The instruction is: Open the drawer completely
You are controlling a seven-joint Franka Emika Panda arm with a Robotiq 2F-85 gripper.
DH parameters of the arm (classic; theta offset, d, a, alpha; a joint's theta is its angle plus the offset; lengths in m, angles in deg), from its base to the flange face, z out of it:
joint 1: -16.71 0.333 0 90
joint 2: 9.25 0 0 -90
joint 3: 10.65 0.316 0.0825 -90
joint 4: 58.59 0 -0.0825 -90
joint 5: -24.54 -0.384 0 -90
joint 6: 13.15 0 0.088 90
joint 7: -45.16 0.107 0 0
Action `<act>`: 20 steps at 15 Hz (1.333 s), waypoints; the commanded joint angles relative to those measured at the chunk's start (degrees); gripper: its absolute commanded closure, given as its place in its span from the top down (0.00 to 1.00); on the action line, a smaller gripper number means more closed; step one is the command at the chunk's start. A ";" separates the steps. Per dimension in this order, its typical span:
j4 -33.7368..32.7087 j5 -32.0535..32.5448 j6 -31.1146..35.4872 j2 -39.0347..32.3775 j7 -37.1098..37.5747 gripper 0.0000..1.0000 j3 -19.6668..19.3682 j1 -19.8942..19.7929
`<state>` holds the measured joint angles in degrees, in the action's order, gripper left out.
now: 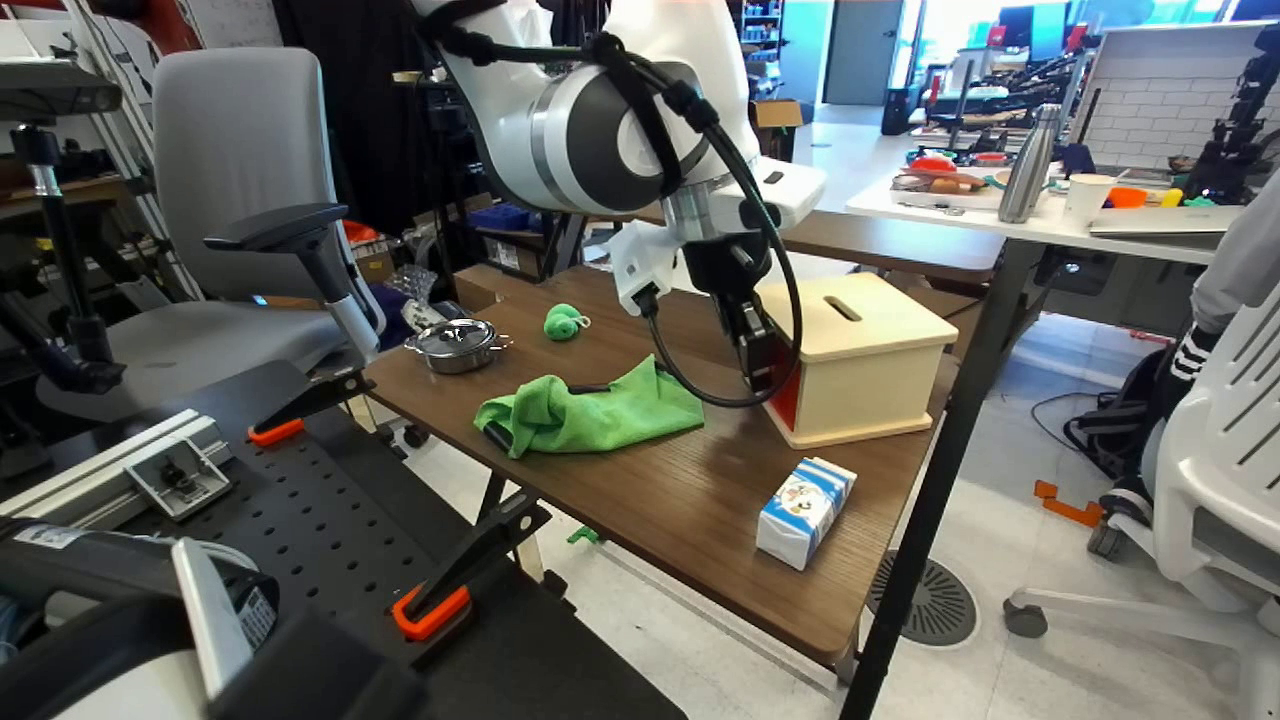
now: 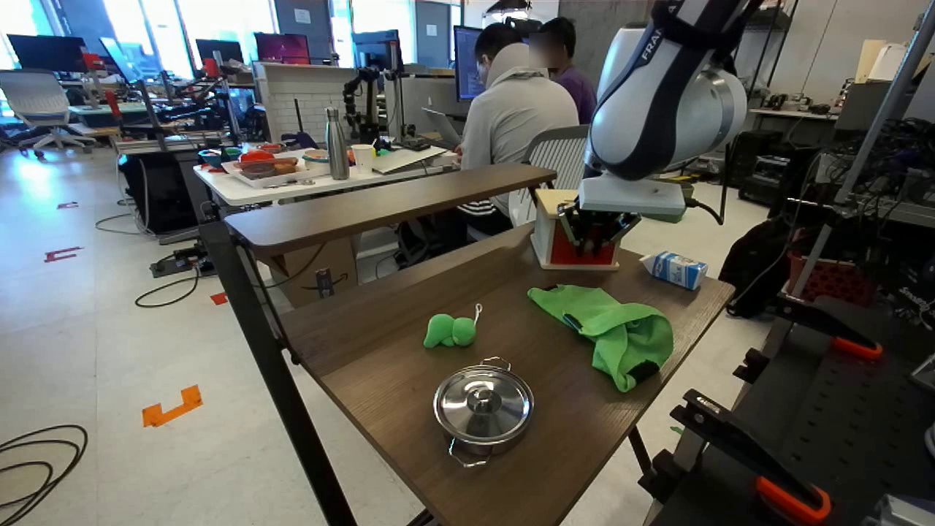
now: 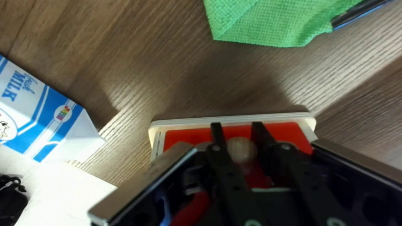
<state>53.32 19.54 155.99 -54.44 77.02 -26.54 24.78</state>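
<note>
Apparently closed, your drawer [image 2: 562, 256] sits in its box [image 1: 870, 375], with the gripper [image 3: 237, 127] at the knob [image 3: 241, 150].
That round knob is where to take hold, and your gripper has it narrowly between its fingers [image 3: 217, 130], seemingly touching both sides; how firm the pinch is, you cannot tell. Expect the drawer to be light and stiff, sliding easily if you draw it straight out and level, but binding if you pull askew. The knob looks smooth, so it could slip from a weak pinch. The box probably weighs little as well and might drag along. Out on the table [image 1: 650, 500], the cloth [image 3: 270, 28] lies apart in front of the drawer, the carton [image 3: 47, 116] off to one side.
</note>
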 commanded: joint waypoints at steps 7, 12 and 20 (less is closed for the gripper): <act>4.89 -1.22 -1.95 3.91 -2.22 0.07 -0.04 1.44; 8.35 -1.34 -6.11 7.93 -6.24 0.07 3.96 -1.44; 10.65 -1.09 -12.30 11.28 -10.36 0.54 7.80 -5.22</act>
<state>61.76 19.54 147.86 -46.33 70.35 -20.72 21.33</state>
